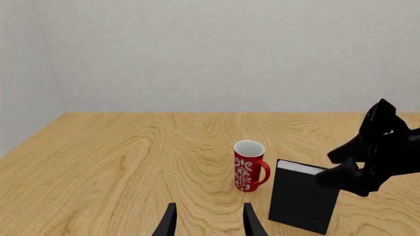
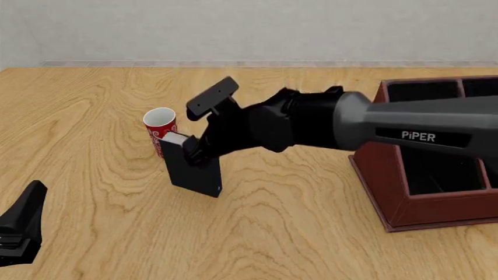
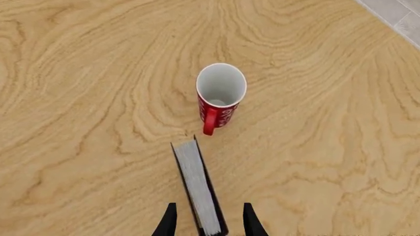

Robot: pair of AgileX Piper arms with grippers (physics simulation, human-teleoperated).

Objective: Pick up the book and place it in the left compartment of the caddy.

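My right gripper (image 3: 206, 221) straddles the top of the thin black hardcover book (image 2: 195, 168), fingers parted, not yet clamped. The book stands upright on the wooden table (image 2: 295, 227) beside the red-and-white mug (image 2: 160, 131). Grasping, lifting and placing into the red-brown caddy (image 2: 404, 198) remain.

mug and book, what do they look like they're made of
Mug: looks like glazed ceramic, going by its smooth red wall with white pattern and plain white inside. Book: apparently a hardcover, with matte black covers around a pale page block. Both are renders, so this rests on looks alone.
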